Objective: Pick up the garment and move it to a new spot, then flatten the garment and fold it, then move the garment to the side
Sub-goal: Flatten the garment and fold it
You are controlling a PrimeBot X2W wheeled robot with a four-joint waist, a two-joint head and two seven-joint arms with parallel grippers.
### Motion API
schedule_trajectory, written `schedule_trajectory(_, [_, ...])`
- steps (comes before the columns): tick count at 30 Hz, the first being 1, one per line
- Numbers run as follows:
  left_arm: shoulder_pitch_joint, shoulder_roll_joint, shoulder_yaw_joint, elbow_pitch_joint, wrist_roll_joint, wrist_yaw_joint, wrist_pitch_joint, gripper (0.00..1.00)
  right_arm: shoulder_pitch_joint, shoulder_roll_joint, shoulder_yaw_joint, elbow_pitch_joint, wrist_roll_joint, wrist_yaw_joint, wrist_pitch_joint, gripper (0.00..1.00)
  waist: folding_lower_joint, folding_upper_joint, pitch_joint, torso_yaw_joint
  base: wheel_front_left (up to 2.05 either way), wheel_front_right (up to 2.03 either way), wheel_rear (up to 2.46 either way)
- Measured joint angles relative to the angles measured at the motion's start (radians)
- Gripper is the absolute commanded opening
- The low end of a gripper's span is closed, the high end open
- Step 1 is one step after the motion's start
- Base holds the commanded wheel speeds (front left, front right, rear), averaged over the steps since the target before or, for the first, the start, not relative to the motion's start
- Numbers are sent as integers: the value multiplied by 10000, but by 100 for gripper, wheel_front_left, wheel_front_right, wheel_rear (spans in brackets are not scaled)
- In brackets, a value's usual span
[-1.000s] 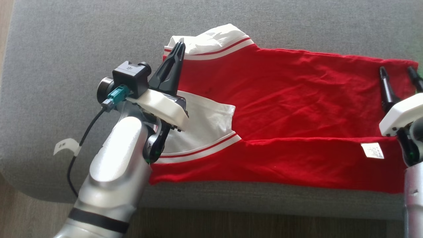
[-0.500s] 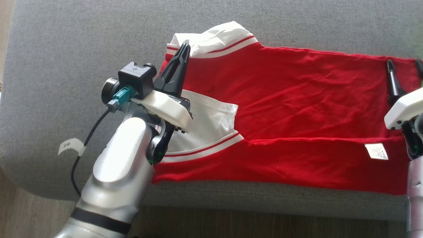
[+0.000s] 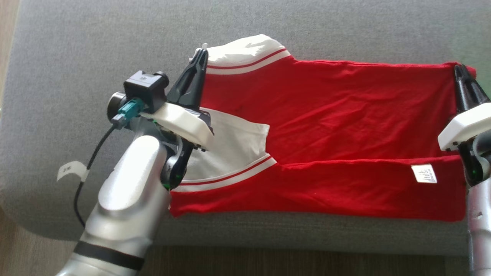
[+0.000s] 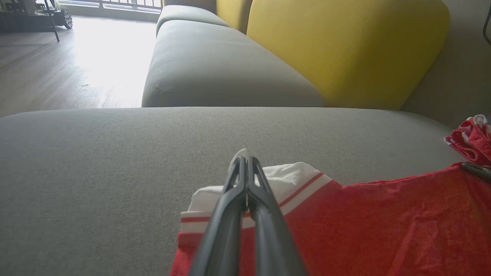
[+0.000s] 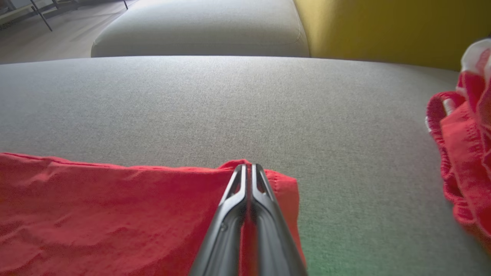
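On the grey seat cushion (image 3: pixel 76 57) the garment (image 3: pixel 326 126) lies spread flat, near the cushion's front edge; its long axis runs left-right across the head view, parallel to that edge; sleeve end points to the robot's left, hem end to the right. Fabric is thin red knit w/ soft creases; the far sleeve (image 3: pixel 245 48) and near sleeve (image 3: pixel 234 145) are white, each trimmed w/ a red-and-white stripe band. The near long side is folded inward over the body as a straight strip, w/ a small white care label (image 3: pixel 424 173) showing on it near the right end. The outline is approx. a long rectangle.

Left gripper (image 3: pixel 201 53) has its dark fingers pressed together on the far left corner, a bit of white cloth pinched at the tips; right gripper (image 3: pixel 460 71) is likewise clamped tight on the far right red corner, which bunches up slightly around the tips.

The cushion is coarse woven felt-like stuff w/ rounded corners; behind it is a smooth yellow backrest (image 4: pixel 345 50); a second red cloth (image 5: pixel 464 153), crumpled, sits apart to the right; beyond is a wood-plank floor (image 4: pixel 57 76).
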Motion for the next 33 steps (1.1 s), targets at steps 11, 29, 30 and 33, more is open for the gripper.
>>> schedule_trajectory(11, [562,535,353,-541,-251,238,17,0,841,222,111,-286,355,0,-382,0,0,0,-656,-370,0,0,0])
schedule_trajectory(29, [2586,2119,439,-2754,-359,336,1160,0,2108,604,681,-823,949,0,-416,0,0,0,-1533,-837,0,0,0])
schedule_trajectory(30, [2698,2220,424,-2907,-359,336,1233,0,2161,610,715,-861,972,0,-412,0,0,0,-1556,-857,0,0,0])
schedule_trajectory(33, [3062,2525,297,-3304,-357,370,1501,0,2347,608,807,-874,1064,0,-313,0,0,0,-1625,-909,0,0,0])
